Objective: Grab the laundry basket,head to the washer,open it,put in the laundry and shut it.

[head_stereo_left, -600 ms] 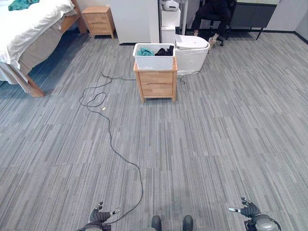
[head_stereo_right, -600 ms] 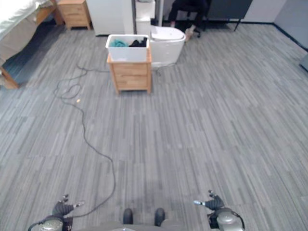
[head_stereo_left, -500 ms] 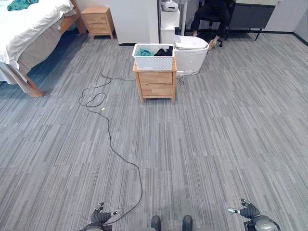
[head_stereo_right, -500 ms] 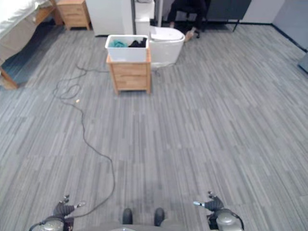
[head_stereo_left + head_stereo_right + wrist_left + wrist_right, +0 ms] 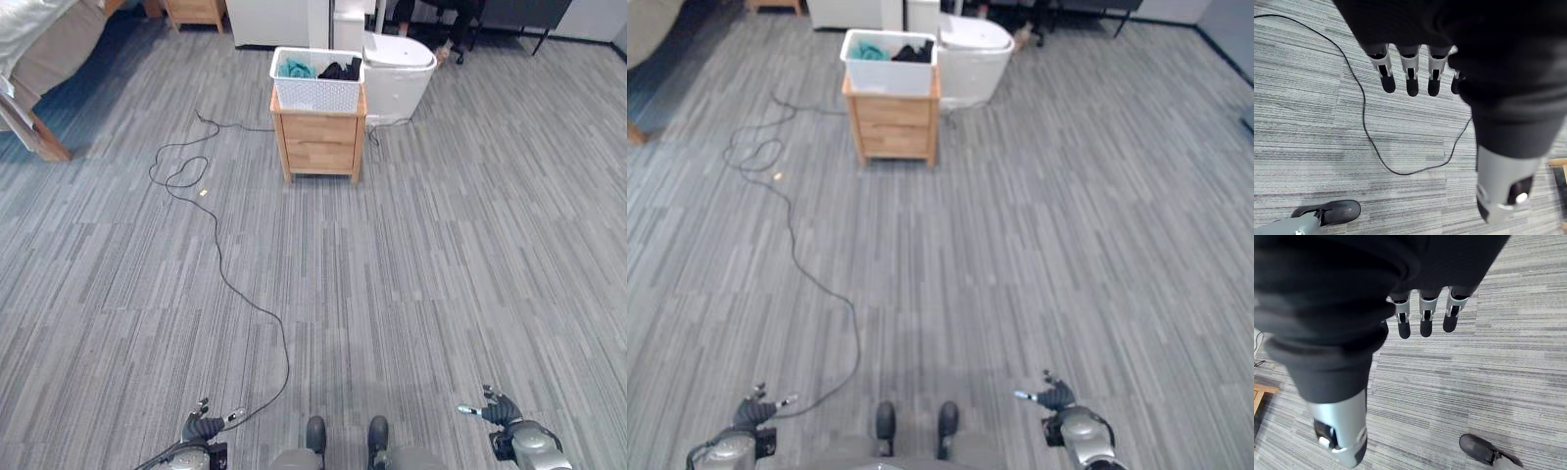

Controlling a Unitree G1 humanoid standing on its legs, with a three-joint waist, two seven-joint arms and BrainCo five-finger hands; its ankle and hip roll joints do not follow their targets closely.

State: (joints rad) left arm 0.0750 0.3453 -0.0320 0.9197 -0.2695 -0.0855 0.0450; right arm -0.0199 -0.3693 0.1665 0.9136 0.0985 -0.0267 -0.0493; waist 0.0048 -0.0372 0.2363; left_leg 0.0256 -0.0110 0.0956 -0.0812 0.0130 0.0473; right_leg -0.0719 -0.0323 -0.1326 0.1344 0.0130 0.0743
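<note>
Grey striped plank flooring covers the room, and bare floor lies directly beyond the fingertips of both hands.

Status of hands: the left hand hangs low with its fingers straight and released, holding nothing. The right hand is in the same condition, fingers extended and empty.

Location of task items: the white laundry basket stands well ahead of the fingers, on top of a wooden nightstand. Teal and dark laundry lies inside it. The white washer stands just beside the nightstand, on the side of the right hand.

Progress, as judged: no step is complete. The basket is not yet grasped and the washer lid appears closed. Remaining steps: approach, grasp the basket, carry it to the washer, open, load, shut.

Limits of observation:
- The basket handles are too small to make out.
- The washer's opening mechanism cannot be determined.
- A bed and a seated person's legs are cut off at the far edge.
- A small yellowish item on the floor is not identifiable.
</note>
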